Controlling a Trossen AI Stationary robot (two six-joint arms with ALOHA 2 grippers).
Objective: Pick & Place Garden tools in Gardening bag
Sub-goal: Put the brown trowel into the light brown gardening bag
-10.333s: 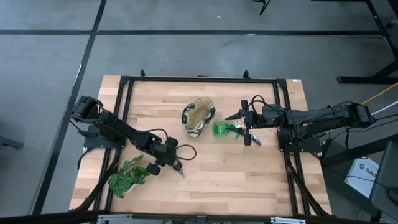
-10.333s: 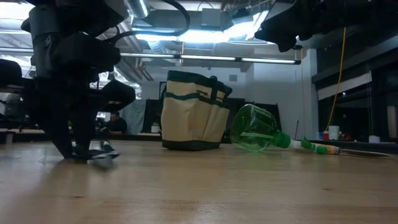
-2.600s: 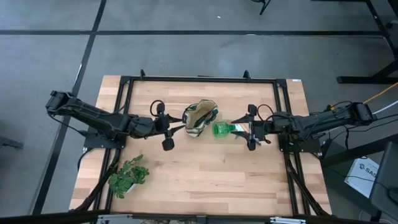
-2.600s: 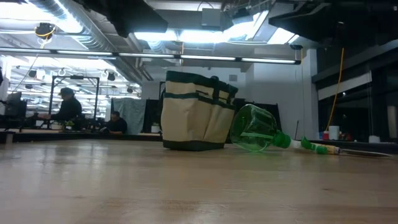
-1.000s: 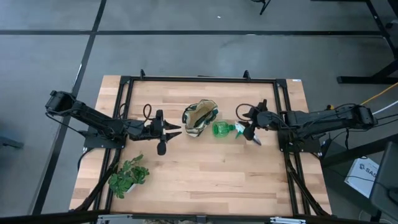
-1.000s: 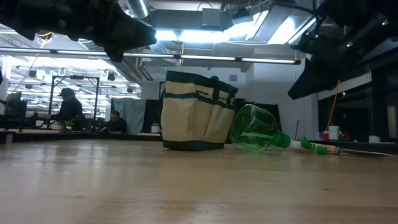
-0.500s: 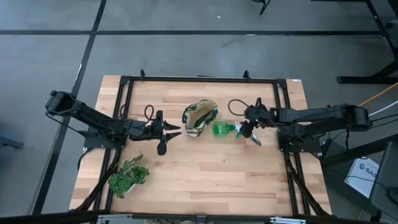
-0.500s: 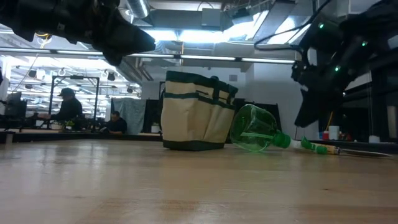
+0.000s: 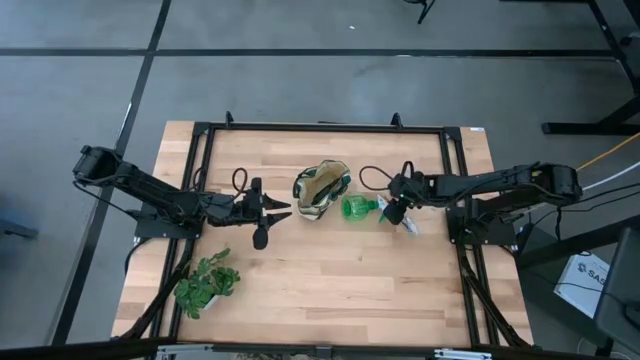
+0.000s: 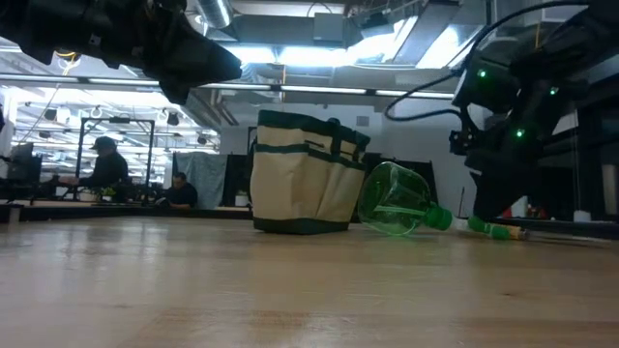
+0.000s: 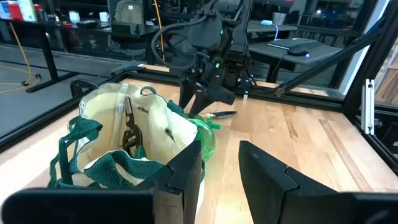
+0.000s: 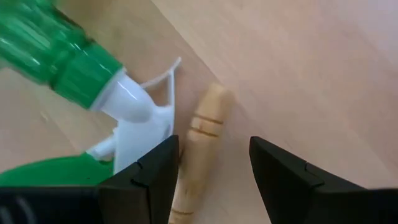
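The white and green gardening bag (image 9: 320,190) stands upright on its base at the table's middle, mouth open. The black-handled pruning shears (image 11: 129,124) stick up inside it. The green spray bottle (image 9: 358,207) lies on its side just right of the bag, its pale trigger head (image 12: 140,112) pointing right. A wooden-handled tool (image 12: 200,140) lies beside the head. My right gripper (image 9: 391,211) is open and points down; its fingers stand either side of the wooden handle, close to the trigger head. My left gripper (image 9: 275,208) is open and empty, in the air left of the bag.
A leafy plant in a white pot stands near the table's near left corner. Black frame rails (image 9: 200,160) run along the table's edges. Bare wood lies between the bag and the near edge. People (image 10: 104,164) sit in the room far behind the table.
My right gripper has moved toward the table's right and down, tipping to point down over the spray bottle's trigger head and the wooden handle. The bottle and the bag have stayed where they were; my left arm has moved up.
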